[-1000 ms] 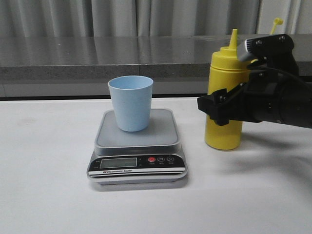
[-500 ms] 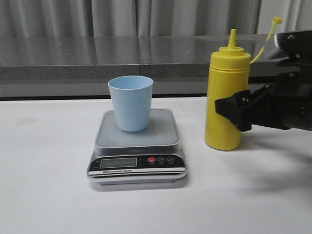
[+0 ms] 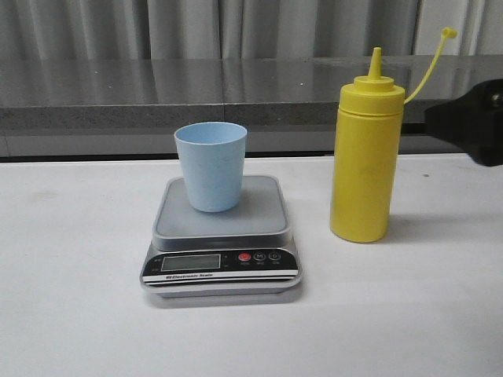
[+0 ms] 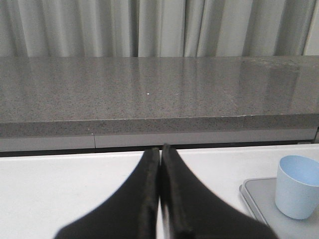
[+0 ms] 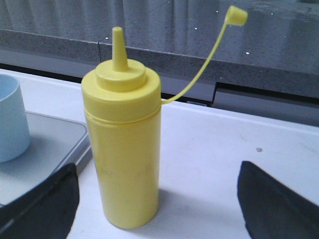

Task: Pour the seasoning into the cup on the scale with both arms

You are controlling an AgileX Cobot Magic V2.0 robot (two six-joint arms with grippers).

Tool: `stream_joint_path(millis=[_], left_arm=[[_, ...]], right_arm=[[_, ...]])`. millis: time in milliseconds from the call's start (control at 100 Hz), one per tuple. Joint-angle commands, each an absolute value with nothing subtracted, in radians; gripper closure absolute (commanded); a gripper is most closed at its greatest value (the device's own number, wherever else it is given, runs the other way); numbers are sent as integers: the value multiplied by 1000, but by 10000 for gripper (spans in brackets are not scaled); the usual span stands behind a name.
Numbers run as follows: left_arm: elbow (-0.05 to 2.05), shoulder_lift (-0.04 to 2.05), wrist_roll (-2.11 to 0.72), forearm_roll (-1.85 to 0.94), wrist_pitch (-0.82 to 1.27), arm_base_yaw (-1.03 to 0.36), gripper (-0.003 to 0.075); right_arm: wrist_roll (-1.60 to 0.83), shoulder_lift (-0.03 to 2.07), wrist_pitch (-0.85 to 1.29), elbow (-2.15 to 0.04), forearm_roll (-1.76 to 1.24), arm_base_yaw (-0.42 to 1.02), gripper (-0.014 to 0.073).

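Observation:
The yellow seasoning bottle [image 3: 363, 165] stands upright on the white table, right of the scale [image 3: 263, 214], with its cap strap [image 3: 431, 67] sticking up. The pale blue cup [image 3: 210, 165] stands on the scale's platform. My right gripper [image 5: 157, 172] is open, its fingers [image 5: 47, 204] wide apart, and the bottle [image 5: 124, 149] stands free ahead of them, untouched. In the front view only a black part of the right arm [image 3: 475, 122] shows at the right edge. My left gripper [image 4: 160, 149] is shut and empty, high over the table left of the scale [image 4: 259, 196] and cup [image 4: 298, 186].
A grey stone ledge [image 3: 236, 86] with curtains behind it runs along the back of the table. The scale's black front panel holds an LCD [image 3: 190, 262] and a red button [image 3: 244, 257]. White table surface [image 3: 78, 314] lies in front and to the left.
My right gripper has drawn back to the right, away from the bottle, nearly out of the front view. The bottle stays standing in place. Cup and scale have not moved.

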State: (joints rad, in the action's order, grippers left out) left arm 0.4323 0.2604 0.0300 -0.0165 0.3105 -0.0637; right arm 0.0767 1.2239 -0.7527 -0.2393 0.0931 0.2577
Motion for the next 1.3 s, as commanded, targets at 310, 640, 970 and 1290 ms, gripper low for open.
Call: stream_joint_path(millis=[310, 640, 970, 1290], left_arm=[[458, 268, 38, -16, 226, -62, 740], [458, 268, 38, -16, 226, -62, 740], [458, 268, 38, -16, 226, -62, 740], [458, 268, 38, -16, 226, -62, 740]], right_arm=[[65, 699, -272, -257, 65, 249, -39], [65, 424, 46, -286, 65, 249, -39], [65, 390, 53, -286, 65, 249, 356], [65, 390, -48, -286, 65, 249, 662]])
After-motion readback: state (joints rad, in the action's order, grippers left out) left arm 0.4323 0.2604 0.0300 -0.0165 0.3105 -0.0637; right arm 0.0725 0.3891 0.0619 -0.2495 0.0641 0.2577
